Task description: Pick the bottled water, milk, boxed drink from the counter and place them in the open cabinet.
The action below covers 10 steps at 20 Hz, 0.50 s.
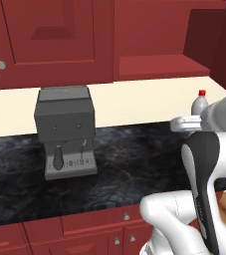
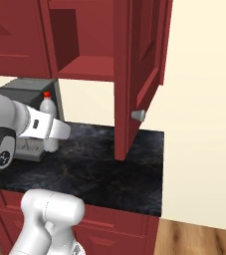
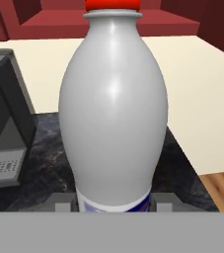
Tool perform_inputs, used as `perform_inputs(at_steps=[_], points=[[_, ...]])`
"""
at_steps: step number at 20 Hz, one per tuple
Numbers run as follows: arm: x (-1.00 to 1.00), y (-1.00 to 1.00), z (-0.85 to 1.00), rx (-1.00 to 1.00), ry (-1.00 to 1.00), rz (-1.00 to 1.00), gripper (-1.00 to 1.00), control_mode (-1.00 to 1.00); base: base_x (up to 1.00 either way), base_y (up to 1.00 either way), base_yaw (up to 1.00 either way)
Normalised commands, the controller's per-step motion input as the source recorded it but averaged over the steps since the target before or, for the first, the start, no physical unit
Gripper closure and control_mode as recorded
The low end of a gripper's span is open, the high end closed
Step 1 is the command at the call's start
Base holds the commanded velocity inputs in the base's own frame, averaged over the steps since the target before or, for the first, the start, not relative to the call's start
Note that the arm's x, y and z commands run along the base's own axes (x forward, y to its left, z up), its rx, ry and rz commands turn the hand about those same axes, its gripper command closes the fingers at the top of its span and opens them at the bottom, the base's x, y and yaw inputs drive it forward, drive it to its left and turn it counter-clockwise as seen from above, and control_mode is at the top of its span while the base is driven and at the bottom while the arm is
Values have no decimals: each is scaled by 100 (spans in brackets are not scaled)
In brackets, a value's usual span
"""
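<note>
**Bottle in grip, shelf sitting up and ahead**

Gripping the bottled water (image 3: 113,108) low on its body, the gripper (image 3: 114,203) is sitting closed on it near the blue label, one finger showing on each side in the hand view. The bottle is standing upright, red cap on top, long axis vertical, over the counter (image 1: 134,159) beside the coffee machine (image 1: 64,129); whether its base is touching the stone cannot be told. The open cabinet (image 2: 92,67) is lying above and beyond the bottle, so the next move is looking like lifting, then pushing forward onto the bare shelf, keeping the bottle upright and clearing the open door (image 2: 134,74) hanging at the right.
</note>
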Motion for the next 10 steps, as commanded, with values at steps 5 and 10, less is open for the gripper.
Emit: perform_inputs(at_steps=[5, 10], points=[[-2, 10, 0, -2, 1, 0, 100, -100, 0, 2, 0], [-4, 7, 0, -2, -3, 0, 100, -100, 0, 0, 0]])
